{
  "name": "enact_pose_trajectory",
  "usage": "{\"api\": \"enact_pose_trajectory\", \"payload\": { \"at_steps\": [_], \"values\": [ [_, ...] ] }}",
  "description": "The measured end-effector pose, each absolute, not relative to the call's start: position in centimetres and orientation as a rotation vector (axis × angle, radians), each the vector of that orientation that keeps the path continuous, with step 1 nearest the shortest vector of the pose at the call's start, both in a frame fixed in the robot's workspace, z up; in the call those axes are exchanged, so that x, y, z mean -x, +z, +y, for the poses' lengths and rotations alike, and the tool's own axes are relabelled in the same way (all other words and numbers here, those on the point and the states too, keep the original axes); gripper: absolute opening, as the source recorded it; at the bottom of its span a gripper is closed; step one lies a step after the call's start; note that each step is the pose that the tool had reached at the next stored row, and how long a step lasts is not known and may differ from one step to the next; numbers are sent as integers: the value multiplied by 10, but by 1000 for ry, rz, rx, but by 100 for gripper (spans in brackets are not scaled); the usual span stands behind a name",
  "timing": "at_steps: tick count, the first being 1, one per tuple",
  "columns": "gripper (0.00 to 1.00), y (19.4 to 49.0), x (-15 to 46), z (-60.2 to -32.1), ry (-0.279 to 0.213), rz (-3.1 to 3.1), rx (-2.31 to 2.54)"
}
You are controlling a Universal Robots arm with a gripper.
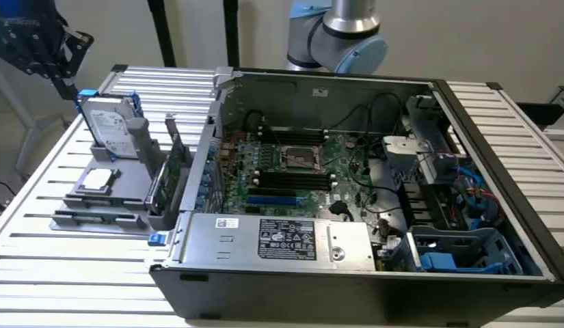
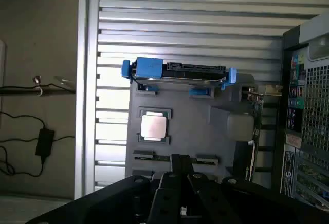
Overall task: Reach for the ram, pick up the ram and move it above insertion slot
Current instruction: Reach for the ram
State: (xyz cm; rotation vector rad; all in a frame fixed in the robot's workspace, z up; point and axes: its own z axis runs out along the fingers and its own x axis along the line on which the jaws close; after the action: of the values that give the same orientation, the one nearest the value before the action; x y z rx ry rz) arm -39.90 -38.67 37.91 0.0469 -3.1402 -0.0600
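Note:
The ram (image 1: 99, 217) lies as a long, thin dark strip in the front slot of the grey parts holder (image 1: 76, 201), at the exterior view's left beside the open computer case (image 1: 355, 273). In the wrist view the ram (image 2: 151, 155) is seen edge-on, with its middle hidden behind my fingertips. My gripper (image 1: 65, 87) hangs high above the holder's far end, near the hard drive, and is apart from the ram. Its dark fingers (image 2: 181, 163) meet at the tips and hold nothing. The black memory slots (image 1: 295, 179) sit on the motherboard inside the case.
A silver hard drive in a blue frame (image 1: 113, 126) stands on the holder, with a square processor chip (image 1: 96, 180) below it. A green expansion card (image 1: 172, 171) stands upright next to the case wall. The slatted table (image 1: 44, 273) stretches in front, and cables (image 2: 31, 131) lie on the floor.

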Motion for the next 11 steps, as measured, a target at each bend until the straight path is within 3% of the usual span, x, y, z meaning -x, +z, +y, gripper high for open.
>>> {"api": "enact_pose_trajectory", "payload": {
  "at_steps": [11],
  "values": [
    [11,379,399,-387,-60,-3140,-49]
  ]
}}
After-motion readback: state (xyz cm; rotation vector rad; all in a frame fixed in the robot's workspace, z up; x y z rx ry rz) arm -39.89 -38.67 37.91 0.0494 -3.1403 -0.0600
